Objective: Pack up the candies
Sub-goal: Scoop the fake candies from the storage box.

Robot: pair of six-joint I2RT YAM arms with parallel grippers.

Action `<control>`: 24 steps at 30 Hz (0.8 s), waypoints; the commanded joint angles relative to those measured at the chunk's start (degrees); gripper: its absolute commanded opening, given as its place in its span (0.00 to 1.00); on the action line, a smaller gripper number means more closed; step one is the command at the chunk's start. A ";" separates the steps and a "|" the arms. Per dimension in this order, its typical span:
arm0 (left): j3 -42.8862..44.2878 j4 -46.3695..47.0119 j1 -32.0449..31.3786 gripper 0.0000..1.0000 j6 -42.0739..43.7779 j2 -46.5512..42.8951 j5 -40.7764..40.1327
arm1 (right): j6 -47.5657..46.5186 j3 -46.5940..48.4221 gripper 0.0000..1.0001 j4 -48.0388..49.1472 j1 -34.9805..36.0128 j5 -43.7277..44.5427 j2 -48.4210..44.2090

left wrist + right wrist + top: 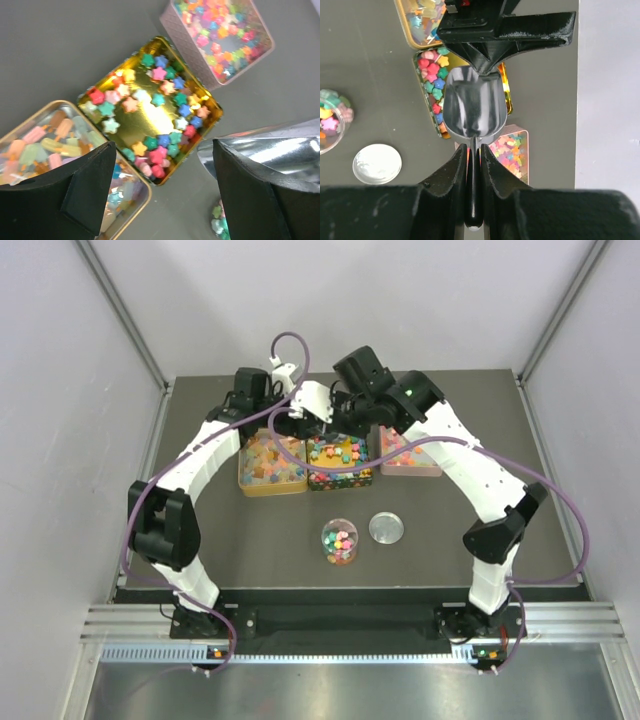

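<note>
Three open tins stand in a row at the far side of the dark table (450, 550), each holding candies (159, 74). The gold tin (210, 112) in the middle carries star-shaped pieces in pink, blue, green, orange and red, scattered so that its shiny floor shows through at the centre. Touching it on the left, a gold-rimmed tin (142, 197) holds pale, translucent pieces, some shaped like ice lollies. Just beside it on the right, a pink tin (180, 42) is filled with bright stars in mixed colours.

Nearer the arms, a small clear jar (339, 542) stands upright with mixed candies piled inside. A round silver lid (387, 528) lies flat on the table just to its right, apart from it.

The right gripper (474, 150) is pinched tight on the black handle of a metal scoop (475, 107), which it holds over the gold tin. The scoop's bowl shows only bare, reflective metal. Its lip is held clear of the candies below.

The left gripper (162, 170) hangs over the same tin with its jaws spread wide and nothing between them, its right finger (250, 200) close beside the scoop's bowl.
</note>
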 commanded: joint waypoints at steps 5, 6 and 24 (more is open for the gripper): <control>2.65 2.98 5.21 0.84 3.96 -5.51 -15.13 | 9.81 -10.24 0.00 6.34 -12.45 5.27 -5.64; 2.21 3.85 5.91 0.84 4.13 -5.77 -15.14 | 10.86 -11.91 0.00 6.96 -15.16 6.23 -6.43; -1.57 7.90 7.76 0.84 6.58 -4.37 -9.52 | 11.84 -24.67 0.00 9.34 -22.83 26.36 -1.87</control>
